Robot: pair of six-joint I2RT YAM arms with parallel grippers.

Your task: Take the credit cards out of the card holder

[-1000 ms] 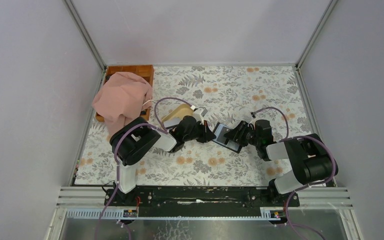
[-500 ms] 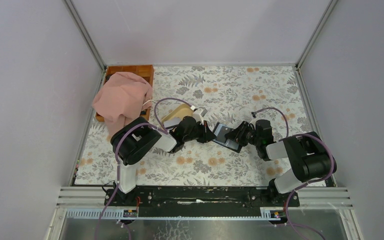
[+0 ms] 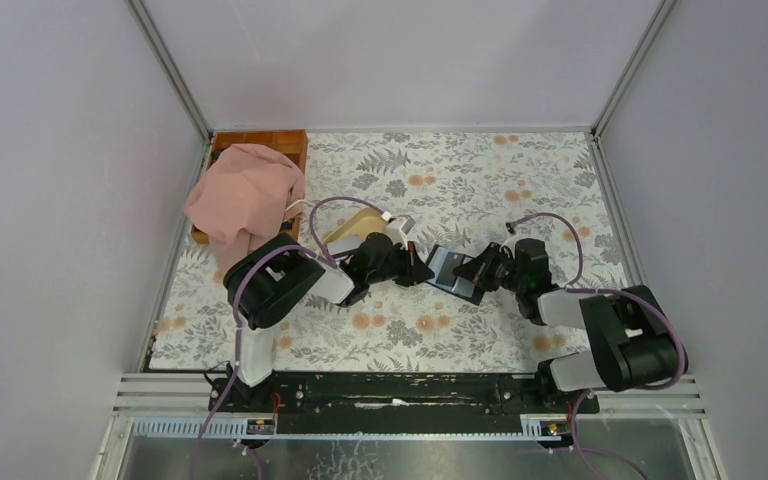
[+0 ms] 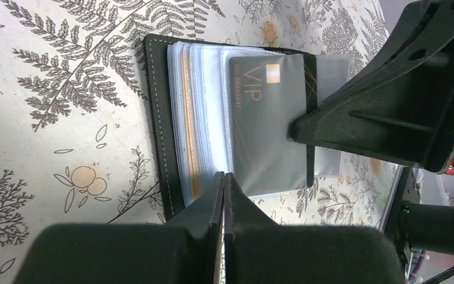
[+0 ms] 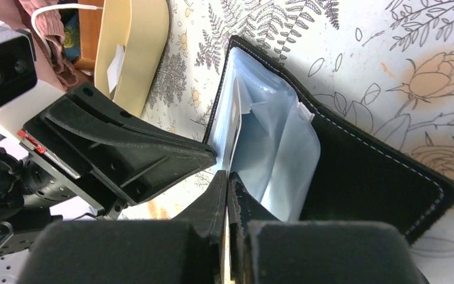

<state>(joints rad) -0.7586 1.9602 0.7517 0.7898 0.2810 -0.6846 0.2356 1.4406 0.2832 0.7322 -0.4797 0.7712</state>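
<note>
The card holder lies open on the flowered table between both grippers, black cover down and clear sleeves fanned up. A dark credit card marked VIP sits in the top sleeve. My left gripper is shut on the lower edge of the sleeves at the holder's left side. My right gripper is shut on the card's outer edge, where its finger overlaps the card. In the right wrist view the blue-grey sleeves stand up from the cover. Any other cards are hidden.
A beige oval dish with a white slip in it stands just behind the left gripper. A pink cloth drapes over a wooden tray at the back left. Grey walls close in the table on three sides.
My right gripper has gone from open to shut at the card's edge, and the right arm's elbow has swung toward the near right. The left gripper and the holder have stayed put.
</note>
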